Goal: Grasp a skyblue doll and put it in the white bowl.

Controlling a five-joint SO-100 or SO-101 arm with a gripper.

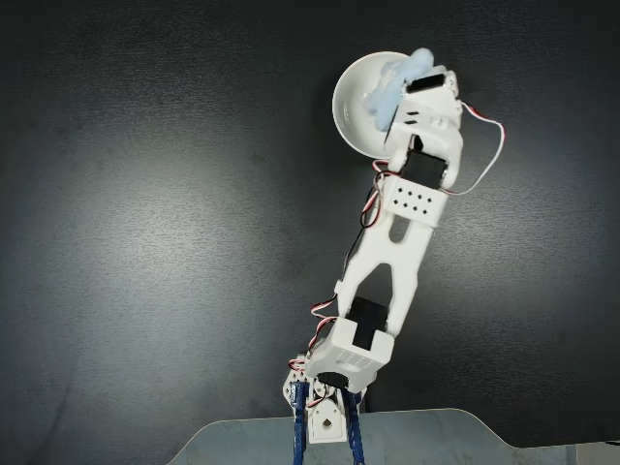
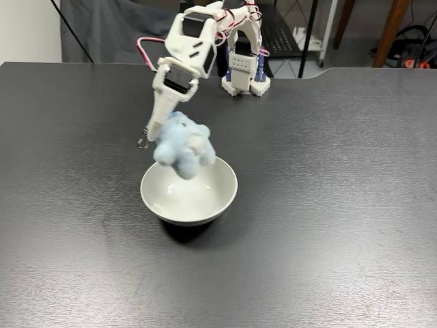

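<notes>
A dark, matte black table (image 2: 328,205) is seen in both fixed views, its surface faintly grained and lit unevenly. The white arm (image 1: 387,262) is mounted at the table's far edge in a fixed view (image 2: 242,72), on a base with blue clamps; in the top-down fixed view the base sits at the bottom edge and the arm is stretched up and to the right across the table. Red, white and black wires are looped along the arm's links. The white bowl (image 2: 205,198) stands upright near the middle of the table, on the near side of the arm, with a dark shadow beneath it; in the top-down fixed view the bowl (image 1: 354,102) is partly covered by the wrist. The gripper (image 2: 164,130) is pointed down and toward the bowl's far rim, and its fingers are pinched on the skyblue doll (image 2: 183,147), which is held off the table. The doll hangs directly below and just to the right of the gripper tip, over the far-left part of the bowl's opening, its lower limbs level with or just inside the rim; contact with the bowl cannot be told. In the top-down fixed view the doll (image 1: 387,87) is seen as a pale blue mass across the bowl's right part, beside the wrist housing.
</notes>
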